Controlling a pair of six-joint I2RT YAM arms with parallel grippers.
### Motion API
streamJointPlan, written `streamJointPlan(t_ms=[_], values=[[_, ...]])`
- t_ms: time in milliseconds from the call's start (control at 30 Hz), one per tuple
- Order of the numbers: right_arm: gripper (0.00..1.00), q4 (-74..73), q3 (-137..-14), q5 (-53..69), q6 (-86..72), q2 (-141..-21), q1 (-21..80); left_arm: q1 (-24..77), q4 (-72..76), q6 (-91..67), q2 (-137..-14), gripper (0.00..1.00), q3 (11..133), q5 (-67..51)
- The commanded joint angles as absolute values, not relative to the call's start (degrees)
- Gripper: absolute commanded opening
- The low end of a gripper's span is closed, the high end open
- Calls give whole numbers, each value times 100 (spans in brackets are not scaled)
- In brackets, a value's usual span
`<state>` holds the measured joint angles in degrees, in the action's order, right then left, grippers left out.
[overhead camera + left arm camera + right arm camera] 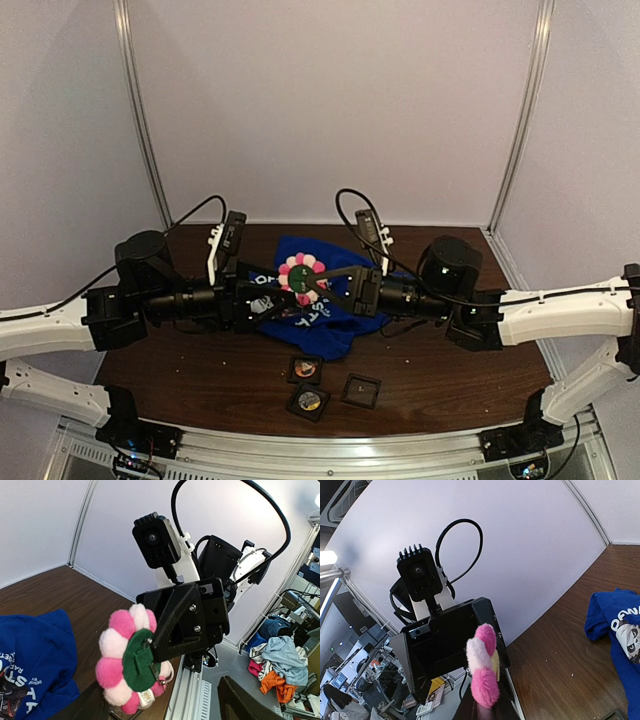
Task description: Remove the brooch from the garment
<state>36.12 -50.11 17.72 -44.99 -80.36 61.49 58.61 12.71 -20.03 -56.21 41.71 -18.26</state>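
Nearest the arm bases, three small black square cases (305, 370) are sitting on the dark wooden table (180, 375). Just beyond them, the two arms are meeting tip to tip above the tabletop. The right gripper (152, 652) is pinching the brooch (131, 660), a plush flower with pink and white petals around a green felt centre, and its jaws are clamped on that centre. The left gripper (270, 297) is facing it from the other side with jaws standing apart, gripping nothing. The brooch is hanging in the air between the arms, and no fabric is trailing from it in either wrist view. Below and just past it, the garment (335, 325), a royal-blue T-shirt with white lettering, is lying crumpled on the table. A pale wall is closing off the far side. The unpinning step is looking finished, with the brooch in the right arm alone. The next move is calling for the left arm to back clear. The right arm should then carry the brooch to a bare patch of table away from the shirt, lower it and let go.
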Motion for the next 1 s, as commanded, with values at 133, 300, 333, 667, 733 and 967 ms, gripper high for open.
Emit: streamJointPlan(t_ms=[133,300,333,667,733,967], values=[[0,3742,-4974,1886,-4536,-7810,6144,5872,1092,-1679,-5407,83,3807,-1222],[0,4047,-4957,2124,-4644,-7802,6146,5872,1038,-1645,-5570,83,3762,-1282],[0,4073,-4969,2147,-4649,-7814,6144,5872,1025,-1625,-5624,83,3787,-1342],[0,4094,-4949,2138,-4660,-7915,6144,5876,1531,-1758,-5998,84,4127,-1975],[0,4094,-4940,2135,-4660,-7928,6144,5872,1731,-1878,-6018,84,4151,-2200],[0,4069,-4922,2124,-4644,-7945,6144,5875,2073,-2217,-5968,84,4208,-2404]])
